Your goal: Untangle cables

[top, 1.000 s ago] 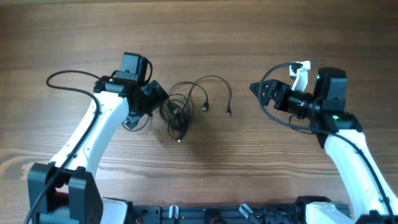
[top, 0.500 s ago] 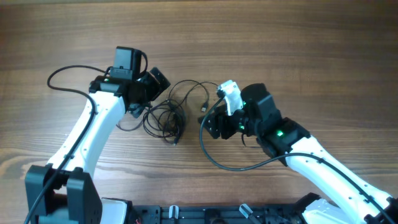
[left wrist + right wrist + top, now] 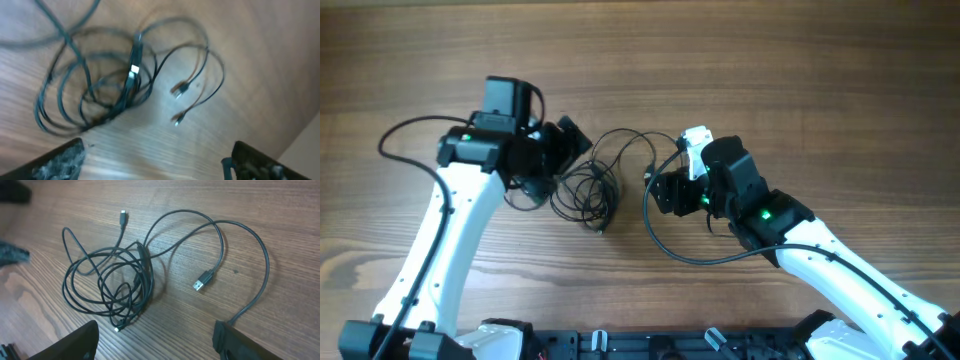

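The cables [image 3: 588, 190] are thin black wires lying on the wooden table, a tangled coil with a loose loop [image 3: 638, 140] running off to the right. In the left wrist view the coil [image 3: 95, 90] lies ahead with two plug ends [image 3: 179, 90] beside it. In the right wrist view the coil [image 3: 115, 282] lies to the left, a USB plug [image 3: 202, 283] in the middle, and one strand runs down beside the right finger [image 3: 250, 340]. My left gripper [image 3: 566, 146] is open above the coil's left side. My right gripper [image 3: 656, 190] is open just right of the coil, holding nothing.
Thicker black cords [image 3: 410, 125] run from both arms: one curves behind the left arm, another loops in front of the right arm [image 3: 665, 245]. The table's front rail [image 3: 650, 345] is at the bottom.
My right arm swung in from the far right to beside the coil, then held there. My left arm shifted slightly left. The coil spread a little to the left.
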Controlling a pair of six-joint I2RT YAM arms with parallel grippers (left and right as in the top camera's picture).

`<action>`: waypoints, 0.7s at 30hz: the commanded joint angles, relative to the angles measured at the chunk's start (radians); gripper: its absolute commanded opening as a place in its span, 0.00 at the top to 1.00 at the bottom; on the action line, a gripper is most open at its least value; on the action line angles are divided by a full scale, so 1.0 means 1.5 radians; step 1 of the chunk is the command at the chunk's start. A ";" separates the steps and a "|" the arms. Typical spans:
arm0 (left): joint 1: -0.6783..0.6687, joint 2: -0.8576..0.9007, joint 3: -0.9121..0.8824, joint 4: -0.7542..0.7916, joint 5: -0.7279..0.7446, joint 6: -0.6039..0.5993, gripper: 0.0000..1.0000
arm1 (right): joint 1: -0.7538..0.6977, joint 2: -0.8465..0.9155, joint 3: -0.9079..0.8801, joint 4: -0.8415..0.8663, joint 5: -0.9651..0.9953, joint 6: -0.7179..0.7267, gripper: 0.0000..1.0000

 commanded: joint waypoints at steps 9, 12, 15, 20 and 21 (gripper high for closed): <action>-0.031 0.030 -0.092 0.007 -0.104 -0.161 0.20 | 0.001 0.008 0.007 -0.026 0.016 0.012 0.26; -0.037 0.030 -0.122 0.056 -0.104 -0.160 0.22 | 0.001 0.008 0.007 -0.028 0.016 0.012 0.26; -0.046 0.030 -0.147 0.093 -0.105 -0.160 0.27 | 0.001 0.008 0.007 -0.031 0.016 0.012 0.26; -0.049 0.030 -0.166 0.107 -0.117 -0.160 0.30 | 0.001 0.008 0.007 -0.037 0.016 0.012 0.27; -0.049 0.030 -0.167 0.106 -0.119 -0.160 0.31 | 0.001 0.008 0.007 -0.037 0.016 0.012 0.27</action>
